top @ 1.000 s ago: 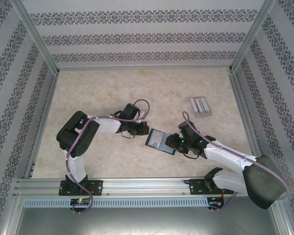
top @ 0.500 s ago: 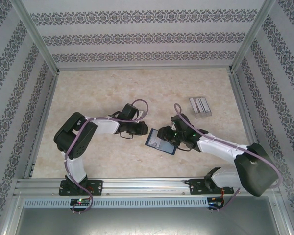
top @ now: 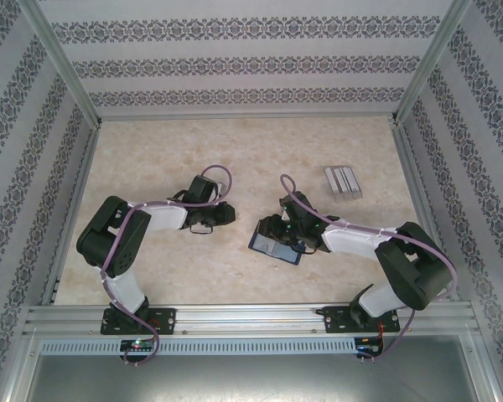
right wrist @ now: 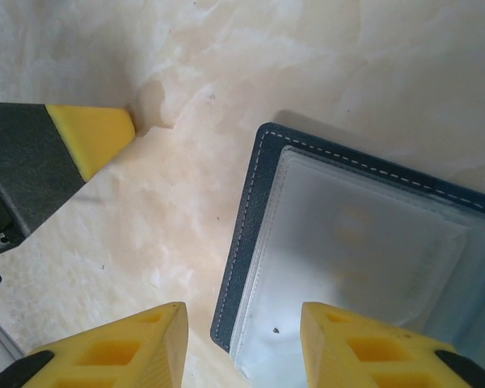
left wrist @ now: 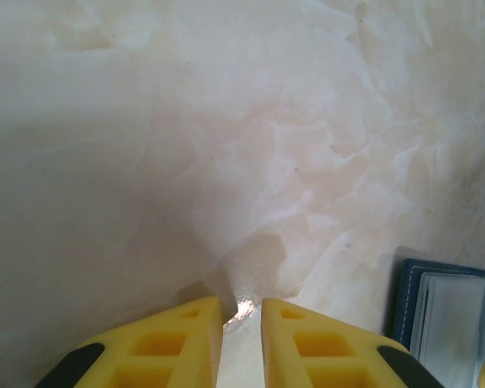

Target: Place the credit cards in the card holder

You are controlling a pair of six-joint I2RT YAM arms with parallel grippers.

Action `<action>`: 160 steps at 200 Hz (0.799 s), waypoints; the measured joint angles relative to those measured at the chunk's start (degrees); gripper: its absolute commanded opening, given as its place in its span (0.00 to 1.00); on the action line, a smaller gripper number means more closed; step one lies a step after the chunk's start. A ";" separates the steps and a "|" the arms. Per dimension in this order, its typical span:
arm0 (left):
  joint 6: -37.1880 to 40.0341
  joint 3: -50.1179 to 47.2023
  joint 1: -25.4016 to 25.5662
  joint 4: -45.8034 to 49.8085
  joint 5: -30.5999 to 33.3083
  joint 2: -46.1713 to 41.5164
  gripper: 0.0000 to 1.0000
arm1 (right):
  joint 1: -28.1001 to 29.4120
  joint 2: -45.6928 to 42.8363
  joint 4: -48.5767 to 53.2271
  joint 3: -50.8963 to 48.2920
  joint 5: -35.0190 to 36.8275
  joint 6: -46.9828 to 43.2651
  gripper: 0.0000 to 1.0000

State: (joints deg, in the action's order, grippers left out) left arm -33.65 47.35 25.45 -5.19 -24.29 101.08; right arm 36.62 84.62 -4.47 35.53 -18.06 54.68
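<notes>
The card holder (top: 278, 248) lies open on the table, navy with white stitching and a clear sleeve inside; its edge also shows in the left wrist view (left wrist: 436, 311). My right gripper (top: 272, 228) (right wrist: 242, 319) hovers open over the holder (right wrist: 347, 234), its jaws astride the near left corner. My left gripper (top: 231, 214) (left wrist: 242, 305) sits to the left of the holder, low over bare table, its yellow fingers a narrow gap apart with nothing between them. One left finger (right wrist: 93, 139) shows in the right wrist view. The credit cards are in the clear rack at the back right.
A clear slotted rack (top: 342, 182) stands at the back right of the table. Metal frame rails run along the table's sides and near edge (top: 251, 314). Patterned walls close in the back and both sides.
My left gripper has drawn back to the left, away from the holder, and its fingers have parted slightly. The right gripper has moved left, onto the holder's left part.
</notes>
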 measured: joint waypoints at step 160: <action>0.57 -1.49 -0.44 -1.57 -0.48 -0.98 0.26 | 3.78 4.98 6.23 6.78 0.72 -1.31 0.43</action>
State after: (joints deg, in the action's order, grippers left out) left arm -33.08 45.87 25.02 -6.76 -24.77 100.09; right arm 40.40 89.60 1.76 42.30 -17.34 53.36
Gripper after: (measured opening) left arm 0.250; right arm 0.430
